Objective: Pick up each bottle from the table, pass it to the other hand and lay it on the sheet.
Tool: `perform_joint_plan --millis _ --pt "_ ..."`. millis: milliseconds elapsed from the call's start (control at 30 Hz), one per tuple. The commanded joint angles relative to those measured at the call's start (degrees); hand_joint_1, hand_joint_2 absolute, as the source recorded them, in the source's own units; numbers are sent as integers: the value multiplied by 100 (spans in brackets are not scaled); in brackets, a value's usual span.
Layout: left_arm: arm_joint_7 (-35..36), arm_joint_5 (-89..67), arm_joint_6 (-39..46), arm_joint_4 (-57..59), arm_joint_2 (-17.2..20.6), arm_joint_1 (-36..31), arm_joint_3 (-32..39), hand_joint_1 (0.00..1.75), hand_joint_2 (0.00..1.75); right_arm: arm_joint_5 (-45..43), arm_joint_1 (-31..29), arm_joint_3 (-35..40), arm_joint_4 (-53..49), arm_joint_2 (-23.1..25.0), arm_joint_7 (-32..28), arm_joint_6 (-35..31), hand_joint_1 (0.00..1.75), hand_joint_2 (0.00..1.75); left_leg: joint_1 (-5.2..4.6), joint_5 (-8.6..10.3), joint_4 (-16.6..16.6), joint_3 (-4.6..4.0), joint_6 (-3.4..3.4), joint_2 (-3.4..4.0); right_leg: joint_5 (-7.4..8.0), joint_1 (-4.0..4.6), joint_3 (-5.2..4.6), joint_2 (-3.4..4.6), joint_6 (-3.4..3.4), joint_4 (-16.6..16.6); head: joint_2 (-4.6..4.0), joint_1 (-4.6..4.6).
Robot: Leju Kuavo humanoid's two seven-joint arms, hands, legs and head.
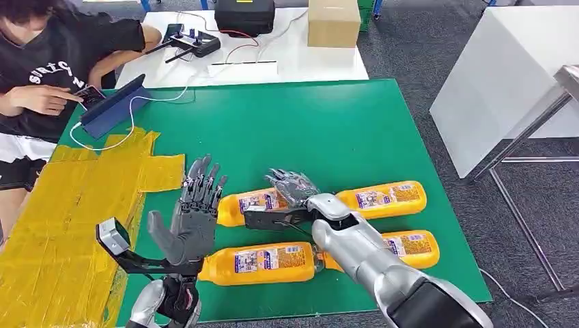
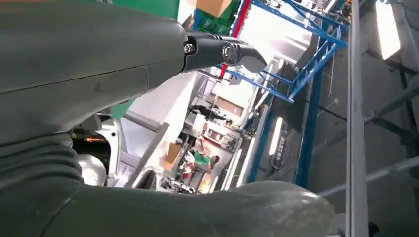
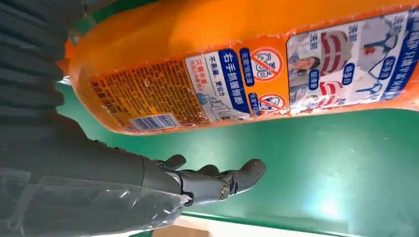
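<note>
Several orange bottles with printed labels lie on their sides on the green table. Two lie farther back and two nearer. My right hand hovers with fingers spread at the gap between the two far bottles, at the left one's end, and holds nothing. In the right wrist view that bottle lies close beside the right hand's fingers, which stay apart from it. My left hand is raised, open, fingers pointing up, left of the bottles. The yellow sheet covers the table's left side.
A person sits at the far left corner, touching a tablet with a white cable. Behind, a white table carries a cardboard box, a black case and a controller. A white cabinet and metal frame stand to the right.
</note>
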Motion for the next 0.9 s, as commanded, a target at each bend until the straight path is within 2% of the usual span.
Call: perform_joint_plan --millis 33,167,233,267,600,667,700,733,767,833,867,900 --pt "5 24 -7 347 85 -229 -125 0 0 -164 -390 203 629 53 -73 240 0 175 7 -12 1 30 -9 -4 -13 7 33 -10 -3 -2 0 0" --pt "-3 143 9 385 109 -327 -236 0 0 -366 -557 379 942 48 -172 866 0 175 5 -11 1 27 -9 -5 -13 5 30 -11 -3 1 2 0" --pt "13 180 31 427 108 -383 -289 0 0 -368 -637 514 1090 39 -155 1166 17 175 9 -16 4 34 -11 -8 -17 9 38 -15 -4 1 2 -2" --pt "18 189 36 454 111 -408 -311 0 0 -367 -659 563 1125 29 -142 1244 31 175 9 -18 4 39 -12 -8 -19 10 43 -16 -4 1 0 0" --pt "33 274 81 477 128 -474 -322 0 0 -383 -714 798 1243 -14 -12 1424 33 175 4 -6 -4 25 -6 -9 -9 4 27 -14 -2 -5 0 0" --pt "37 291 105 447 140 -450 -299 0 0 -383 -699 848 1260 -37 88 1438 66 175 3 -4 -5 23 -6 -9 -7 3 25 -13 -2 -6 0 0" --pt "36 300 121 418 136 -428 -284 0 0 -390 -667 861 1263 -62 103 1399 98 175 12 -19 -3 54 -14 -12 -21 13 59 -20 -5 -8 0 0" --pt "43 308 140 402 131 -412 -275 0 0 -402 -632 871 1270 -74 117 1356 119 175 3 -4 -7 29 -7 -11 -8 4 31 -16 -2 -8 0 -2" --pt "54 313 149 398 132 -401 -275 0 0 -395 -599 893 1283 -83 126 1334 134 175 7 -10 -5 41 -10 -12 -14 8 44 -18 -3 -8 0 0" --pt "64 308 155 410 145 -367 -291 0 0 -374 -533 939 1281 -100 126 1268 147 175 8 -10 -8 43 -9 -13 -13 9 48 -19 -3 -13 0 -2" --pt "64 302 161 405 148 -352 -291 0 0 -435 -491 893 1275 -105 164 1137 171 175 5 -6 -9 36 -7 -13 -9 6 39 -17 -2 -12 0 -2" --pt "60 299 174 390 142 -325 -281 0 0 -436 -463 899 1270 -106 180 1074 175 175 3 -3 -9 30 -5 -13 -7 4 32 -16 -1 -11 0 0"
